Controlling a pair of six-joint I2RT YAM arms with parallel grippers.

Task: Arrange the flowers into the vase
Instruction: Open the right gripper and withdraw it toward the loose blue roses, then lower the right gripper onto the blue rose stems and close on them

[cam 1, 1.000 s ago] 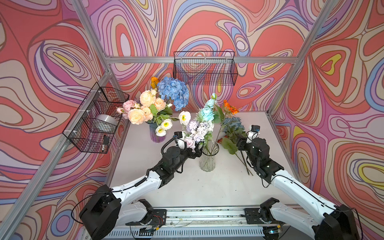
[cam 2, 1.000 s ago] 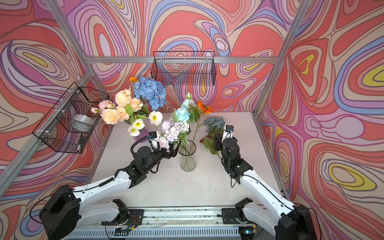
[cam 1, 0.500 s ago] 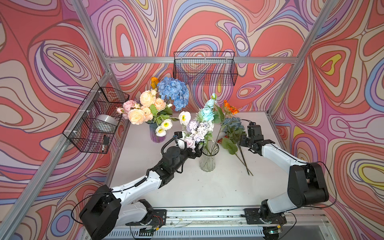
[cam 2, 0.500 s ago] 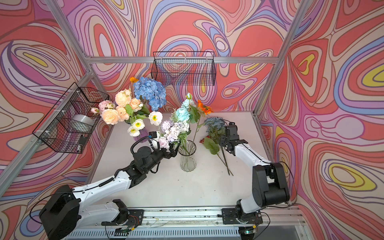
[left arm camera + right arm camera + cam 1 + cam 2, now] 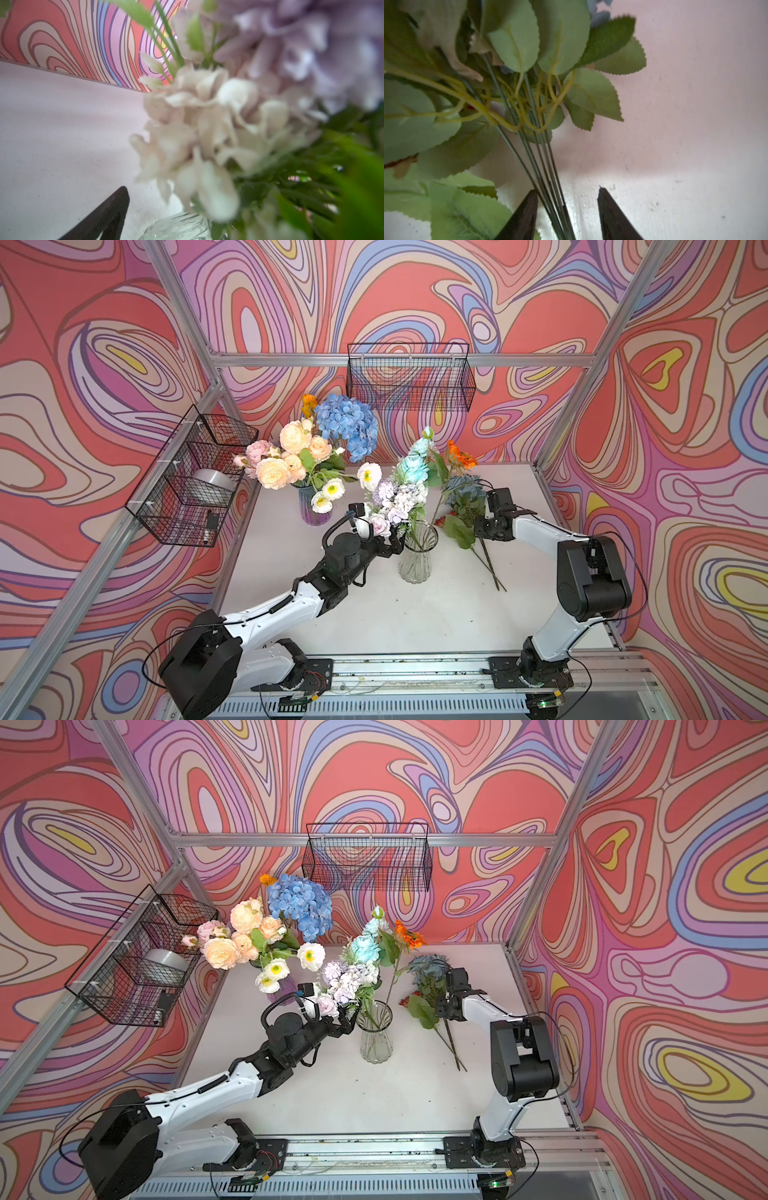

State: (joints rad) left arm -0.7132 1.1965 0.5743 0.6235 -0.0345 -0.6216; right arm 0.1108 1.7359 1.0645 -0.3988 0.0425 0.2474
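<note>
Bunch [image 5: 512, 41]: light, top-heavy; grip stiff wire stems [image 5: 542, 166], lower centre. Right gripper [image 5: 566, 188] part-open astride them; left gripper [image 5: 395, 542] wide.

Swirling red, pink and lilac walls [image 5: 415, 294] enclose a white tabletop [image 5: 395, 614]. A black wire basket [image 5: 409, 381] hangs on the back wall; a second basket [image 5: 166, 506], at the left, holds a silver round object [image 5: 212, 486].

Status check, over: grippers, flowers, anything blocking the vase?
Left gripper open, beside clear vase rim, under lilac bunch. Right gripper open, straddling stems of blue bunch lying on table. Vase mouth partly filled.
</note>
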